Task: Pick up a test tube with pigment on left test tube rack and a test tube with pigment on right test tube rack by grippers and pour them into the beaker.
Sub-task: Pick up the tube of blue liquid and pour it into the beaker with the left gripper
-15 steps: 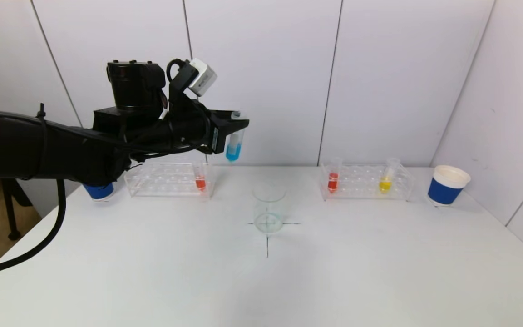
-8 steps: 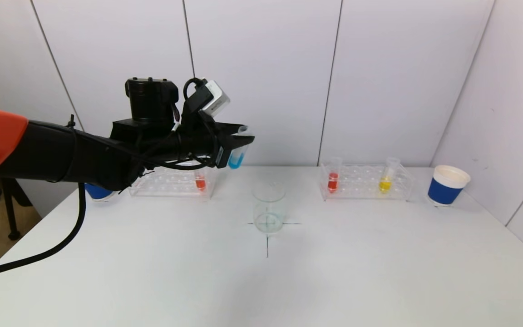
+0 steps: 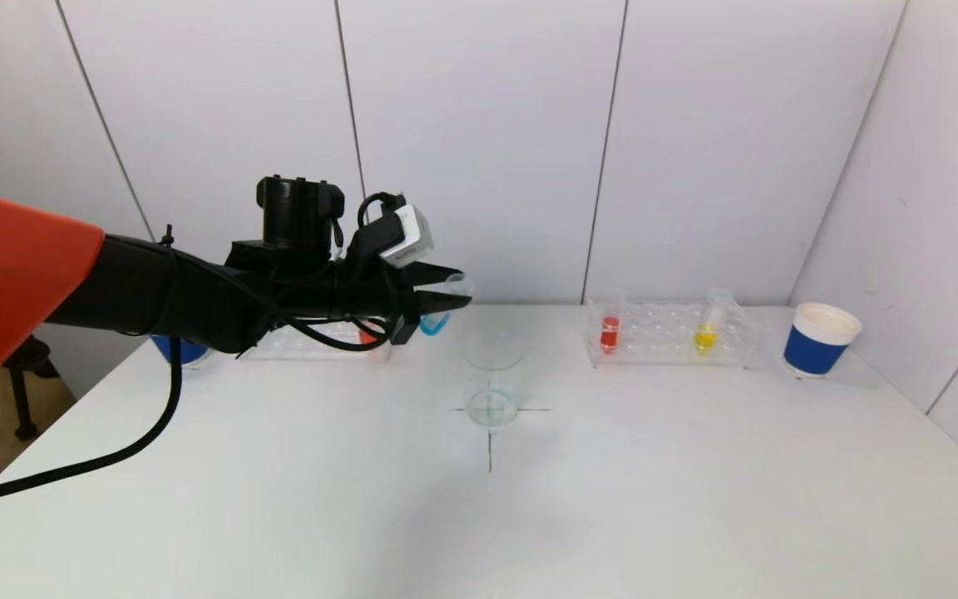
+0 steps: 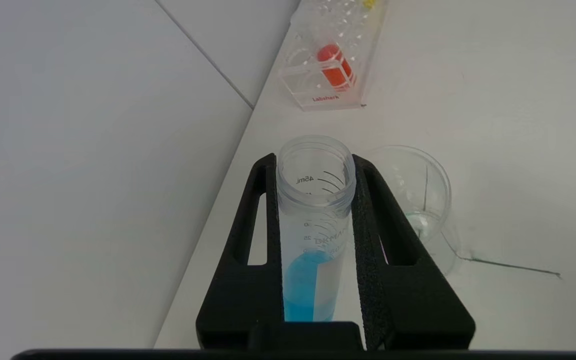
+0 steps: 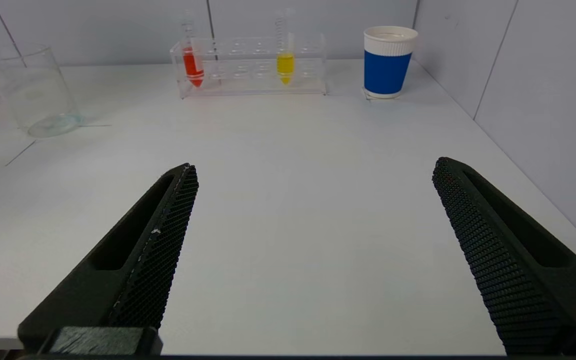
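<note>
Tubes: one blue [image 3: 436, 320] (gripped), two red, one yellow [image 3: 705, 337].

Left claw [image 3: 446, 301] clamped; right claw [image 5: 313, 200] agape.

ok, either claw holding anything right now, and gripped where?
Left claw is shut on the blue tube, pads on its upper body just below the open rim. Right claw is open, empty.
</note>
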